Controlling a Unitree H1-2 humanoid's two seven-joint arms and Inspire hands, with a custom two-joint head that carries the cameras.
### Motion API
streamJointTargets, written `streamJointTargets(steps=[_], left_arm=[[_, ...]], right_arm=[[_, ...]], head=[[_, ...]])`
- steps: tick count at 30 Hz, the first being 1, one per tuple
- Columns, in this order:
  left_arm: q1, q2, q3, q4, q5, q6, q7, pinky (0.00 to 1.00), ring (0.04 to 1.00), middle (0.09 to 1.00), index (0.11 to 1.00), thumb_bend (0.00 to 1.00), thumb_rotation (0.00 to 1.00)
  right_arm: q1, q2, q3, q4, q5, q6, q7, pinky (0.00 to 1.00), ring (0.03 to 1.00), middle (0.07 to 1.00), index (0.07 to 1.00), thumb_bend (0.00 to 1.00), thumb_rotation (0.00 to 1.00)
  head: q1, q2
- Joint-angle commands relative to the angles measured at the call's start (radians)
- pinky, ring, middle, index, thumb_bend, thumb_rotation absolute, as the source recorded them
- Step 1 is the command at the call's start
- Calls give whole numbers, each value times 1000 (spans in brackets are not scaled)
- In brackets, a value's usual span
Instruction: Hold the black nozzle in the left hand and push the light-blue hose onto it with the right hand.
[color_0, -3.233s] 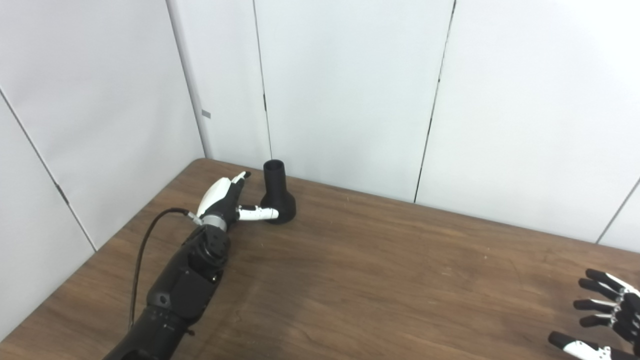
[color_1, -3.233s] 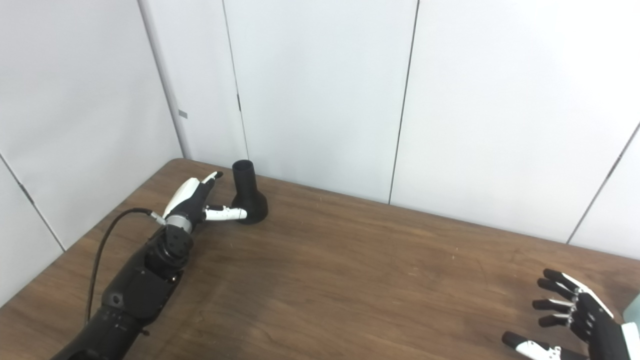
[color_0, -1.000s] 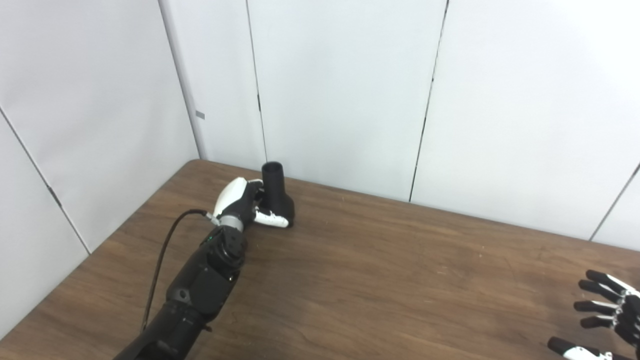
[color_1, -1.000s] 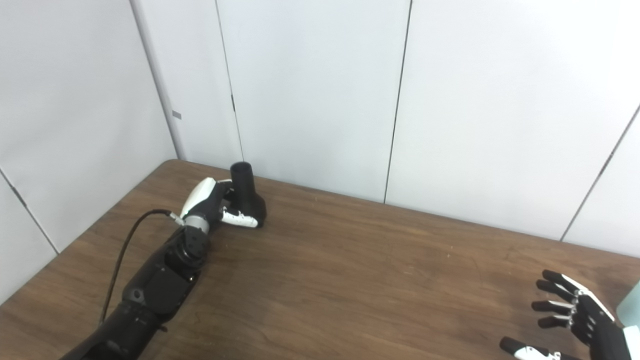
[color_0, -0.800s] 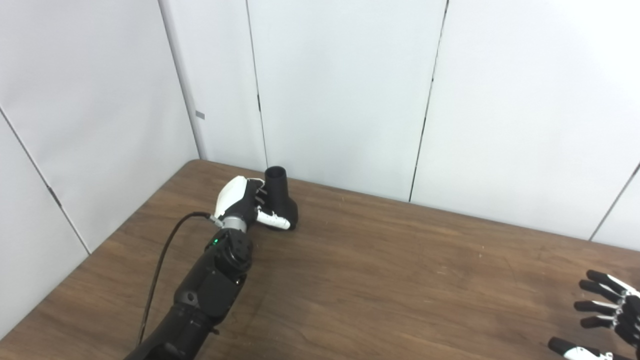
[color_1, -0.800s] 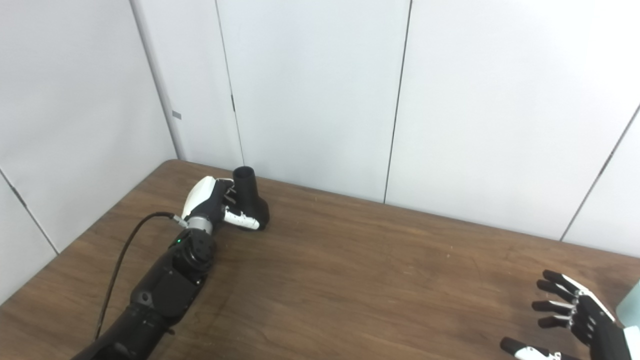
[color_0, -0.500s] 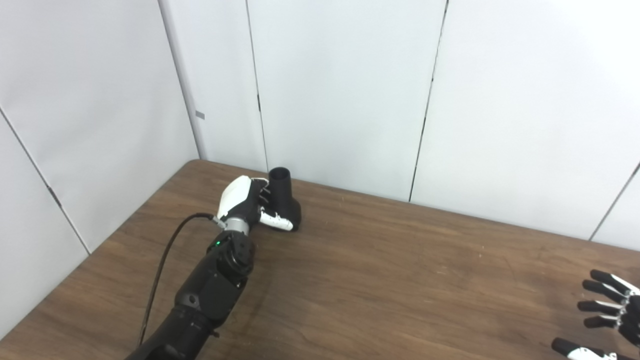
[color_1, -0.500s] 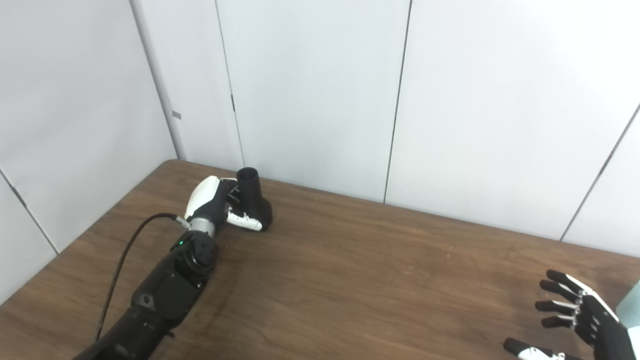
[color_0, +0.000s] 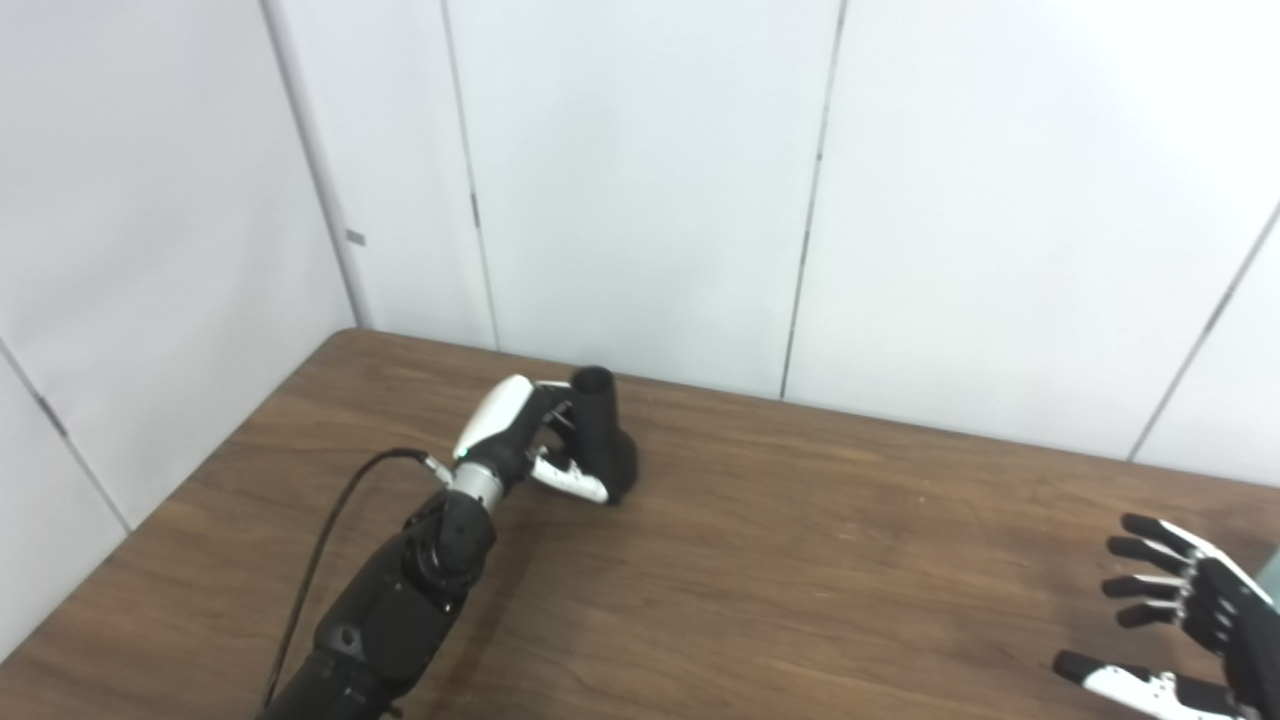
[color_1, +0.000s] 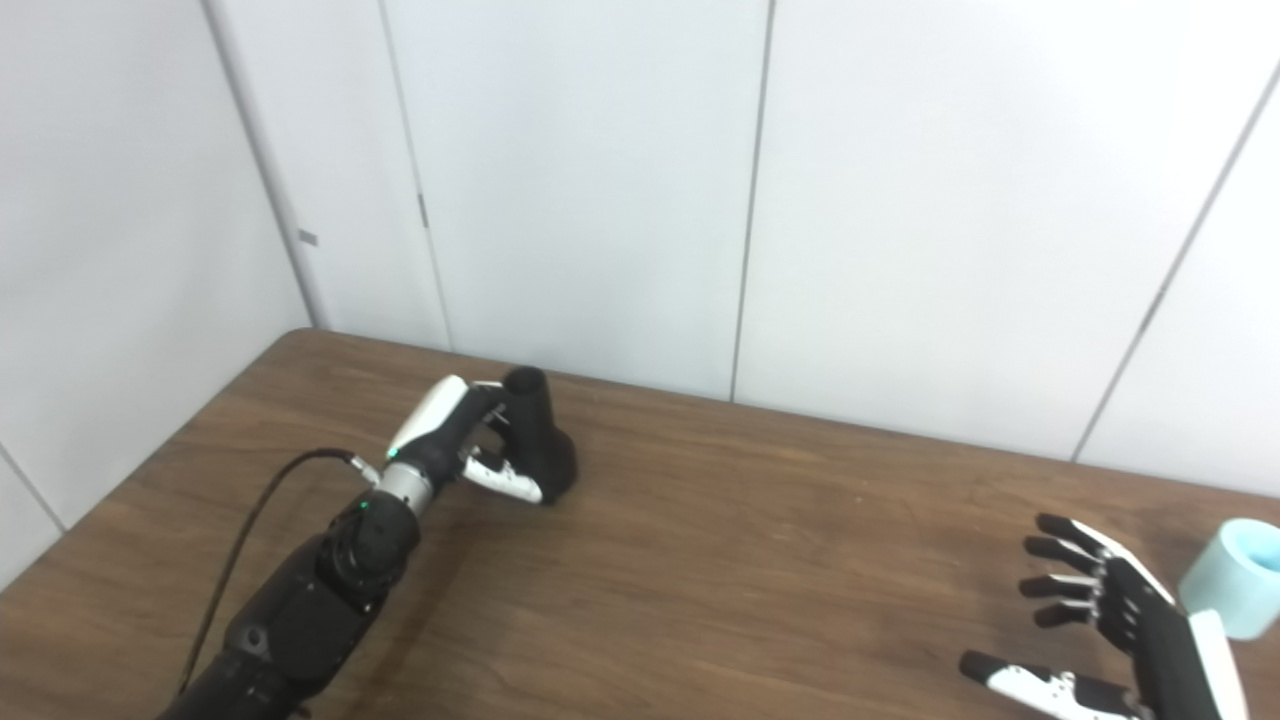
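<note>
Fingers of the left robot hand were wrapped round the black nozzle in the left eye view, with the thumb lying across its wide base. The nozzle stood near the back of the brown worktop, its open neck pointing up and a bit tilted. I could not tell if its base touched the wood. The right robot hand was low at the right edge, fingers spread wide and holding nothing. Only a sliver of the hose showed in this view.

Right eye view showed the same grip. It also showed the light-blue hose, a short round end just beside the spread fingers of the right robot hand, not touched by them.

To do this step well, I think the left robot hand should squeeze the fat base tight and leave the thin neck bare, so the hose has room to slide on. The neck should then turn toward the right side. A loose grip could let the nozzle twist.
</note>
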Motion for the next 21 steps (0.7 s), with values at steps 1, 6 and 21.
streamJointTargets(steps=[1, 6, 21], left_arm=[[-18, 9, -22, -25, 4, -54, -36, 913, 549, 434, 502, 525, 0], [-20, -36, -101, -82, -29, -135, -151, 990, 588, 446, 496, 526, 0], [-9, -184, -263, -108, 21, -230, -259, 1000, 599, 477, 486, 526, 0]], right_arm=[[-34, -5, -6, -24, -8, -33, -18, 507, 608, 733, 770, 698, 68], [-34, 28, 1, -88, -21, 72, -20, 527, 638, 732, 771, 711, 135], [-58, 53, 12, -89, -68, 48, -50, 494, 602, 726, 772, 692, 148]], head=[[-33, 8], [-100, 30], [-216, 75]])
